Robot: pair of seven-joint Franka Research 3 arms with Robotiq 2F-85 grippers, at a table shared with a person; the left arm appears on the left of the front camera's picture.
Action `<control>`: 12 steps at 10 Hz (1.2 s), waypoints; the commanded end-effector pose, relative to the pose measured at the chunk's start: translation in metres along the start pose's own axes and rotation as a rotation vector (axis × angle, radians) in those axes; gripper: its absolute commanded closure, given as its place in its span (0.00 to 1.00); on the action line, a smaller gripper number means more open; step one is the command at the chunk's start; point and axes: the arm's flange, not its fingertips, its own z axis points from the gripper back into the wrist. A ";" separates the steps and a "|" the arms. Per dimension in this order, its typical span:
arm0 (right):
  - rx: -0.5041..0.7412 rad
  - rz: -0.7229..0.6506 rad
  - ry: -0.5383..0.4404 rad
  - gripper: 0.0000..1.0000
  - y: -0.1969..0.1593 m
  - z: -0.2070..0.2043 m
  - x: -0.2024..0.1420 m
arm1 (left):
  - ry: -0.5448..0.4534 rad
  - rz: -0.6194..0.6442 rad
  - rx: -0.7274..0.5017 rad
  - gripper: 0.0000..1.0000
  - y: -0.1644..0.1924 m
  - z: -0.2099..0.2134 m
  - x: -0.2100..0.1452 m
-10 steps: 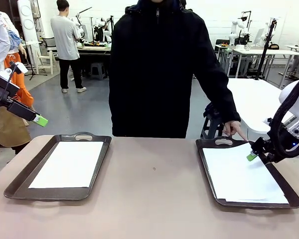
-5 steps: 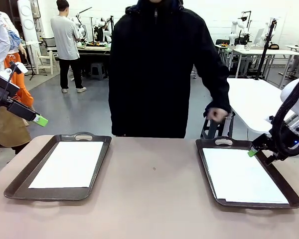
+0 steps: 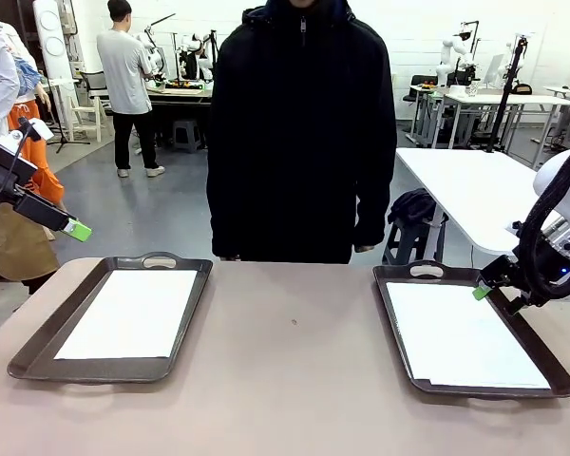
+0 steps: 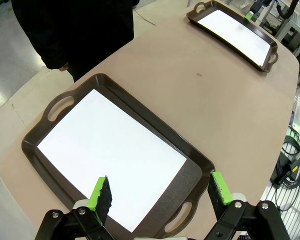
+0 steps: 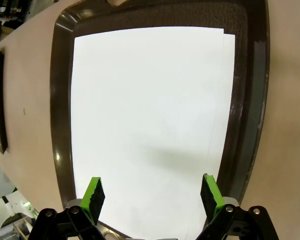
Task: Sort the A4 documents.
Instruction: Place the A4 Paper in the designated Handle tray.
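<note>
We saw A4 documents (image 3: 131, 312) lying in the left tray (image 3: 38, 347) and the right tray (image 3: 543, 361); both grippers — left (image 4: 160, 193), right (image 5: 151, 193) — gaped empty; sorting looked largely undone.

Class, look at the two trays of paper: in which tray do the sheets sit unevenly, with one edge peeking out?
The tray on the robot's right. Its A4 documents are slightly offset, an under sheet's edge showing. The left tray shows one clean rectangle.
</note>
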 end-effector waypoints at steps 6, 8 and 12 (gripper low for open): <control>0.009 0.004 -0.004 0.00 0.000 0.000 0.000 | 0.011 -0.012 0.007 0.00 0.000 0.000 -0.001; 0.009 0.004 -0.004 0.00 0.000 0.000 0.000 | 0.011 -0.012 0.007 0.00 0.000 0.000 -0.001; 0.009 0.004 -0.004 0.00 0.000 0.000 0.000 | 0.011 -0.012 0.007 0.00 0.000 0.000 -0.001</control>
